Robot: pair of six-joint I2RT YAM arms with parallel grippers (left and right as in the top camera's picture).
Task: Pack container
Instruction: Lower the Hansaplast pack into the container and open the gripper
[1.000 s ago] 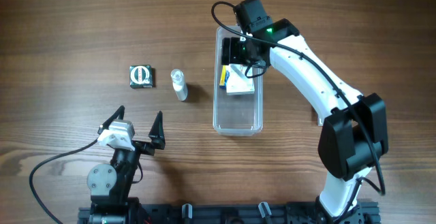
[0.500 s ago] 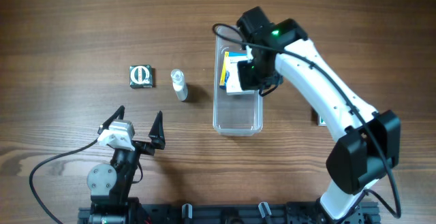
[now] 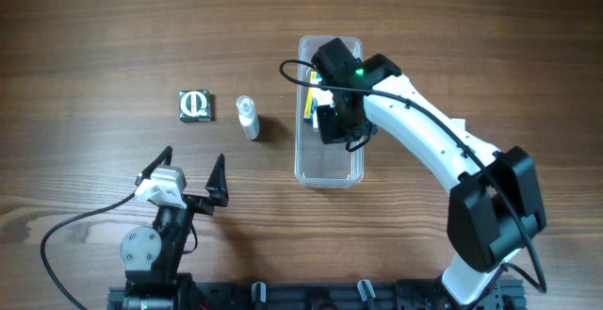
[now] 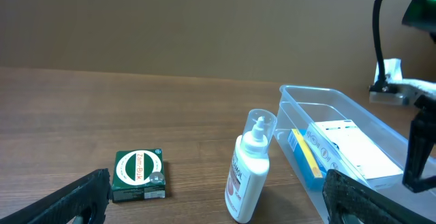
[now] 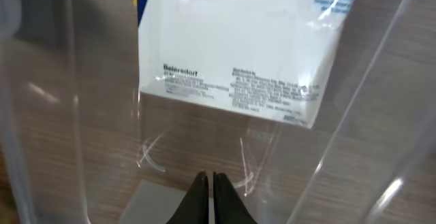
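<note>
The container (image 3: 330, 166) is a long clear bin lying lengthwise at mid-table. In it lie a white printed box (image 5: 238, 40) and a blue and yellow box (image 4: 304, 157) beside it. My right gripper (image 3: 334, 126) hangs inside the container just nearer than the white box, shut (image 5: 207, 180) with nothing between its fingers. A small white bottle (image 3: 247, 117) stands left of the container, and a green box (image 3: 195, 105) lies further left. My left gripper (image 3: 193, 173) is open near the front edge, short of the bottle (image 4: 248, 166) and the green box (image 4: 139, 175), touching neither.
The container's clear walls (image 5: 41, 115) rise on both sides of my right fingers. A grey patch (image 5: 160, 203) shows through its floor. The right arm's white links (image 3: 424, 136) stretch over the table right of the container. Bare wood surrounds the loose items.
My right gripper has shut and moved from the container's far end toward its middle, away from the white box, which stays lying in the container. The left arm has not moved.
</note>
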